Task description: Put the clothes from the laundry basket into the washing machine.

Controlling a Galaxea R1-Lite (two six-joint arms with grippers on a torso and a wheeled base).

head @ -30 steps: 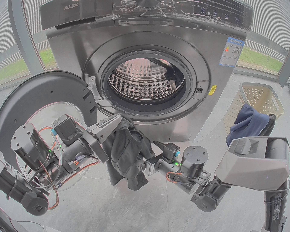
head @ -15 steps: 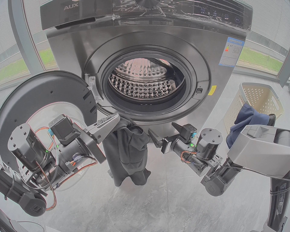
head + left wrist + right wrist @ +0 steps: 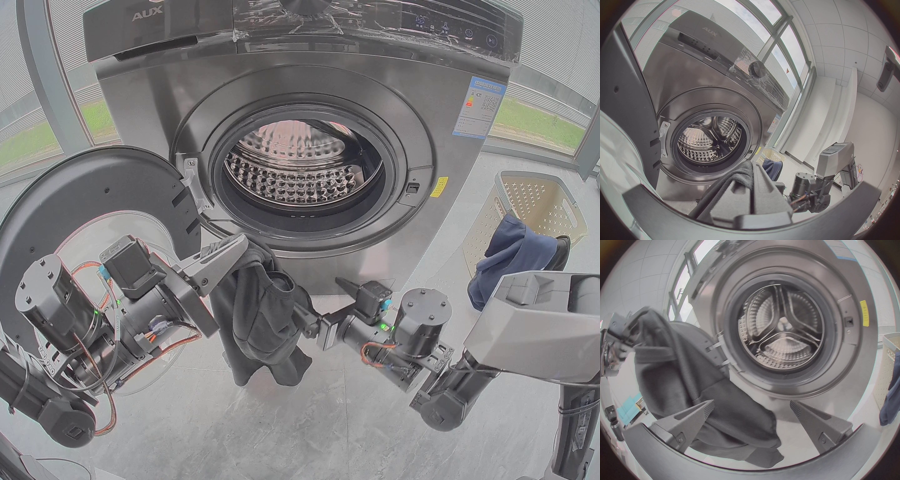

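Dark garment hangs pinched in the left end effector before the empty drum; the right end effector is spread; a blue garment drapes the laundry basket.

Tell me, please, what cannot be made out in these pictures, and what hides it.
- The laundry basket, head view: the blue garment and the right arm cover its lower part, so other clothes inside cannot be seen.
- The dark garment: its folds hide what kind it is, and it covers part of the left claw.
- The right claw, open: whether a finger touches the dark garment cannot be told.
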